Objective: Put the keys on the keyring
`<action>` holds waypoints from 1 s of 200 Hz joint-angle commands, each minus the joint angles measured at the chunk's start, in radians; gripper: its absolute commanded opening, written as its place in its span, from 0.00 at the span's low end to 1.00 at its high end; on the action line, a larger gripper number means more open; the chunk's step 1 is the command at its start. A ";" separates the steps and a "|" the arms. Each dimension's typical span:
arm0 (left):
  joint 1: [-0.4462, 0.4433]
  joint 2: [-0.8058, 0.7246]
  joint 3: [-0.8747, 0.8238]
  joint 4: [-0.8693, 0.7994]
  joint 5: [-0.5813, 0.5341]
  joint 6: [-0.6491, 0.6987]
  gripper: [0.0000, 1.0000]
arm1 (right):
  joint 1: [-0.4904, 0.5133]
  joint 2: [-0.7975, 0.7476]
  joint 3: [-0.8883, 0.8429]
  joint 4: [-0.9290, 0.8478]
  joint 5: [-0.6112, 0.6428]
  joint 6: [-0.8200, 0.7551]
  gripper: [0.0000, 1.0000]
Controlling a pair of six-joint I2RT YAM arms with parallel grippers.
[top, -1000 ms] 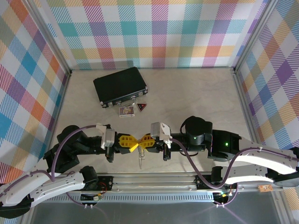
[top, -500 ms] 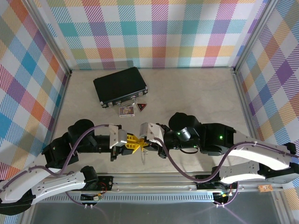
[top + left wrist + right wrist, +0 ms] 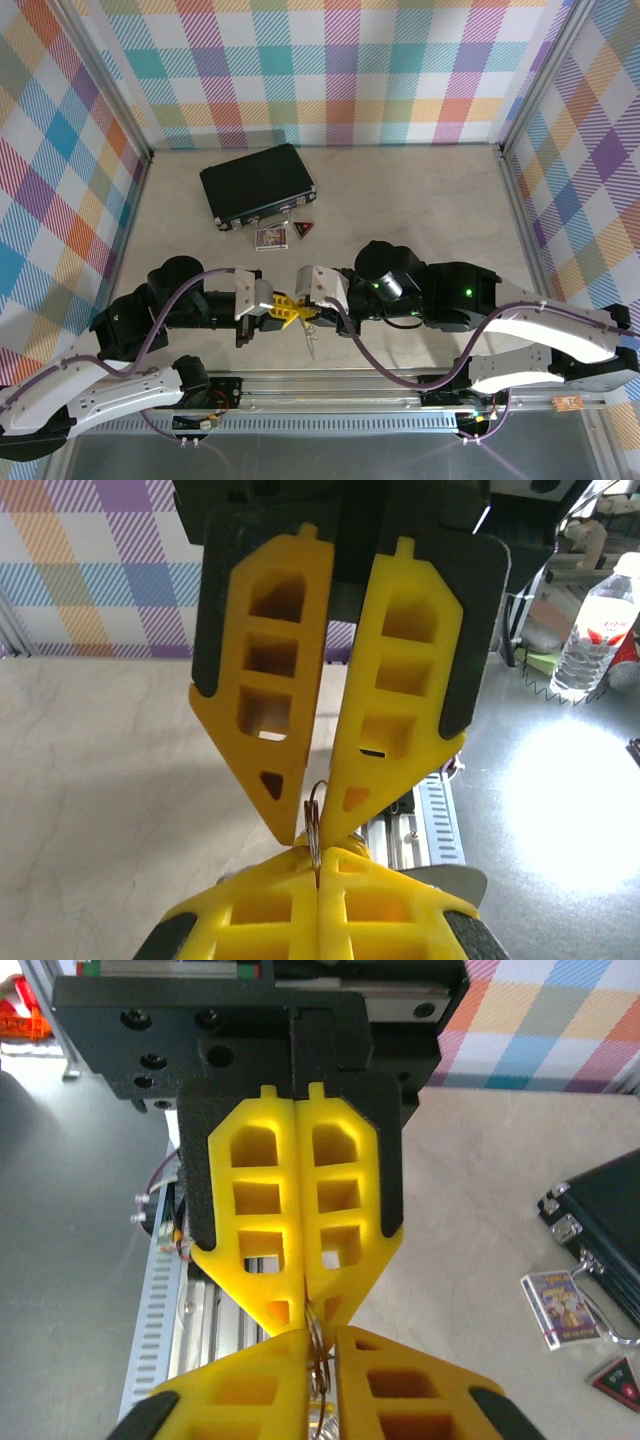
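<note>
- So, left gripper [image 3: 318, 860]: fingers pressed flat together, pinching a thin metal ring [image 3: 314, 818] right at the tips.
- Right gripper [image 3: 311, 832]: fingers a crack apart, with the ring standing in the gap. Looks loose rather than clamped.
- Both grippers lie level and meet nose to nose, high over the table [image 3: 420, 210], just past the front rail [image 3: 340, 385].
- Both arms are folded in tight, elbows up, forearms aimed inward at each other.
- From the top camera you get a silvery bit [image 3: 311, 340] hanging under the tips. Can't tell if it's a key blade or chain, and any yellow key head blends into the yellow fingers.
- Left wrist cam gives the right gripper head-on, plus a water bottle [image 3: 592, 630] off beyond the table edge.
- Right wrist cam gives the slit between its own fingers. Off to the side are the case [image 3: 600, 1215], card [image 3: 561, 1308] and tag [image 3: 620, 1380], well away from the grippers.
</note>
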 commanded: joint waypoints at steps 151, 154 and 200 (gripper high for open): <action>0.001 -0.054 -0.080 0.343 0.067 -0.106 0.00 | 0.006 -0.157 -0.177 0.288 -0.074 0.031 0.23; 0.001 -0.055 -0.080 0.344 0.066 -0.106 0.00 | 0.005 -0.159 -0.179 0.292 -0.074 0.030 0.23; 0.001 -0.063 -0.091 0.347 0.076 -0.108 0.00 | 0.005 -0.178 -0.201 0.334 -0.079 0.024 0.20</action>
